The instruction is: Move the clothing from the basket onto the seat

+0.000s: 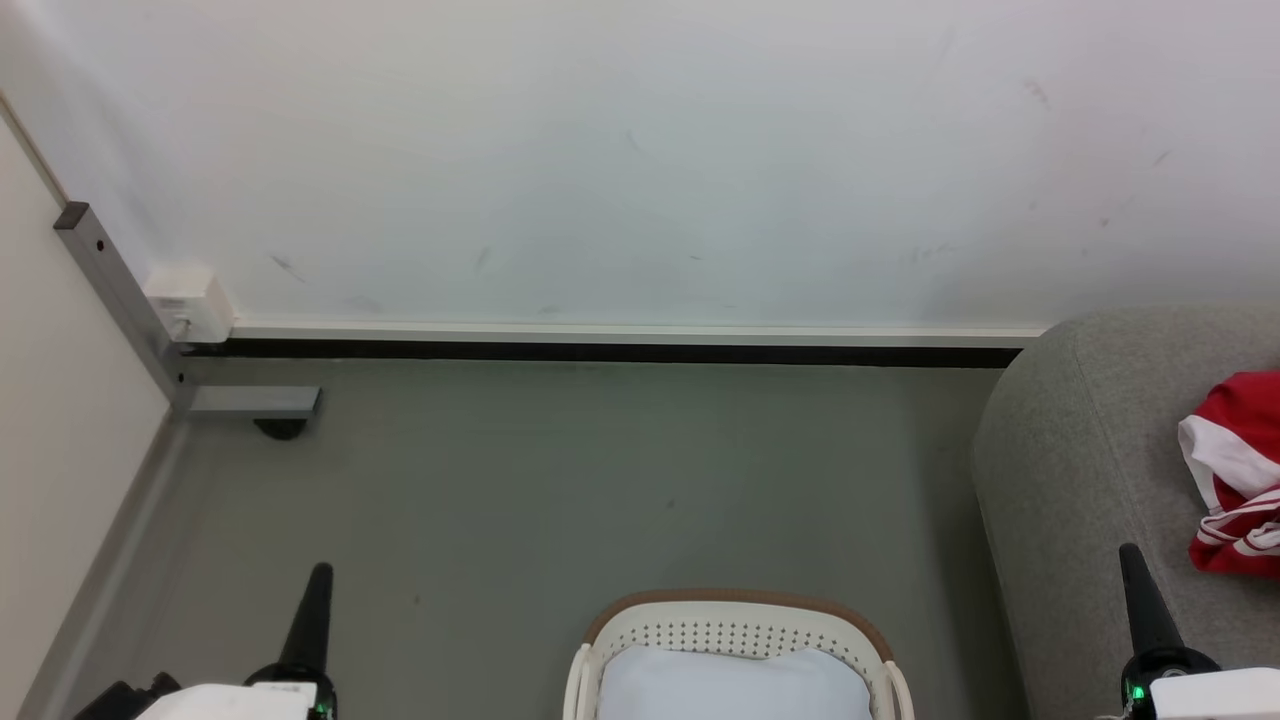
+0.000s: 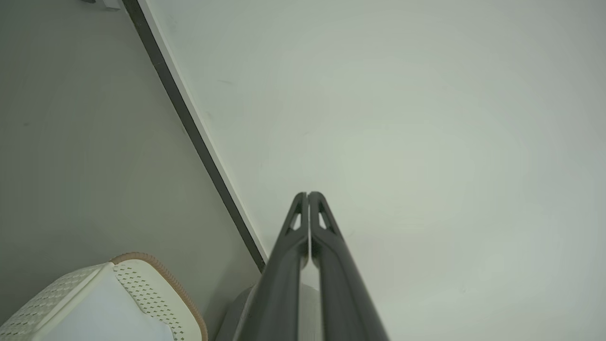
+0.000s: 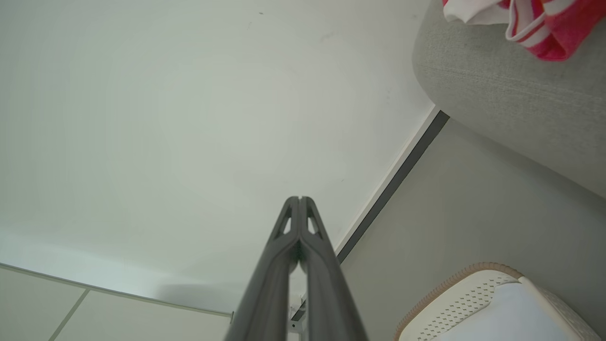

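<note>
Beyond right fingers (image 1: 1141, 592), clothing (image 1: 1238, 470) on seat (image 1: 1080, 450)

A grey floor (image 1: 560, 480) meets a white wall (image 1: 640, 150) with faint dark scuffs, along a white skirting strip (image 1: 640, 331) with a black band (image 1: 600, 352) beneath. At the floor's far left corner a grey metal post (image 1: 120, 290) runs up beside a cream panel (image 1: 50, 400). A small white box (image 1: 190, 303) sits just beside the post, and a short foot bar (image 1: 255, 401) rests on a black pad (image 1: 282, 429)

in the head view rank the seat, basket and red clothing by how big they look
1. seat
2. basket
3. clothing
All three are cut off by the picture's edge, so this ranks only their visible parts.
</note>
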{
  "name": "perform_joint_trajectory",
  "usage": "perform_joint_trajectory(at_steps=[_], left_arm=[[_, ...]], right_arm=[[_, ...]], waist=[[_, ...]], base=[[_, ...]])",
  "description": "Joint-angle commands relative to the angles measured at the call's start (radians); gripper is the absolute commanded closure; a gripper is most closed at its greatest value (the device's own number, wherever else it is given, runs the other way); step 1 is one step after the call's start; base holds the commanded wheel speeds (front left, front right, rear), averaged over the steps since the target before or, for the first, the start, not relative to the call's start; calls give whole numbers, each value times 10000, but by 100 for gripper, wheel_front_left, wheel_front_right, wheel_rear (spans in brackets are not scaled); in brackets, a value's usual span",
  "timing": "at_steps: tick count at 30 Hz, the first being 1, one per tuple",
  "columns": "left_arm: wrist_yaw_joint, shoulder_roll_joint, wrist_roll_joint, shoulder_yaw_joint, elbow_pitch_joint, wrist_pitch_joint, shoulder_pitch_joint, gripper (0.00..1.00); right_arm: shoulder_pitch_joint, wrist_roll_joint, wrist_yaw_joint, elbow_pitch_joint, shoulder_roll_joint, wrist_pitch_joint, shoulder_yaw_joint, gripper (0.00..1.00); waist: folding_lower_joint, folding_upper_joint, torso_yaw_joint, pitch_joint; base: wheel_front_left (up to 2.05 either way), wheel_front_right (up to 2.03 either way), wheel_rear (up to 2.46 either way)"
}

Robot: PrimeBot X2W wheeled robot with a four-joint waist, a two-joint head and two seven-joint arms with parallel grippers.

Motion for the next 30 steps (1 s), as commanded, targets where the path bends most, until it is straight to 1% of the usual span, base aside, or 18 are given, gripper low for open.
perform_joint_trajectory(at_steps=[1, 30], left_arm=[[-74, 87, -348, 67, -119, 79, -174, 100], [-83, 100, -2483, 184, -259, 637, -272, 100]], right_arm=[[-146, 329, -14, -18, -55, 97, -88, 100], [-284, 2290, -19, 36, -16, 697, -447, 100]], waist=[[0, 0, 7, 11], [0, 0, 91, 163]], base=[[0, 0, 0], [0, 0, 0]])
